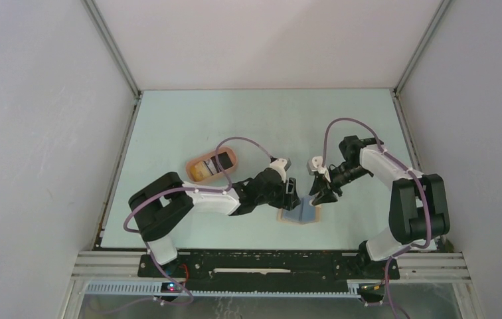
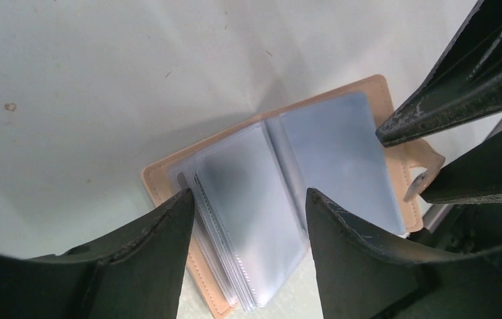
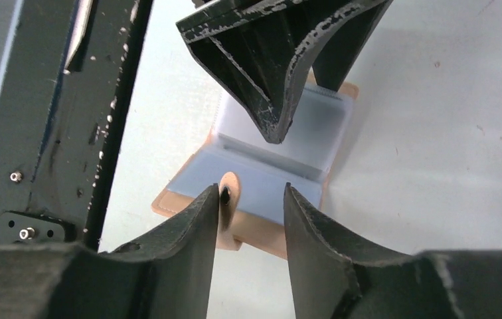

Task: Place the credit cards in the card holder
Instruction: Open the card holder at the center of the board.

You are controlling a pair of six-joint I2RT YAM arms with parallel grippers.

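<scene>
**Open holder, both arms above it.** The card holder [image 1: 299,214] lies open on the counter [image 1: 248,119], clear sleeves up. The credit cards [image 1: 216,164] sit in the pink tray [image 1: 190,166] at ten o'clock of it. We judge that one arm should pin a cover flat while the other fetches a card. The left gripper [image 2: 248,196] hovers over the sleeves, jaws wide, holding nothing. The right gripper [image 3: 251,189], at the holder's two o'clock, has its jaws parted around the snap tab [image 3: 228,193], not clamping it.

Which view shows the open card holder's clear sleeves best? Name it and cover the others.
Left wrist: the card holder lies open, sleeves fanned, tan border visible. Right wrist: the left gripper's fingers cover part of it; its snap tab shows. Top external: just a small bluish patch.
</scene>
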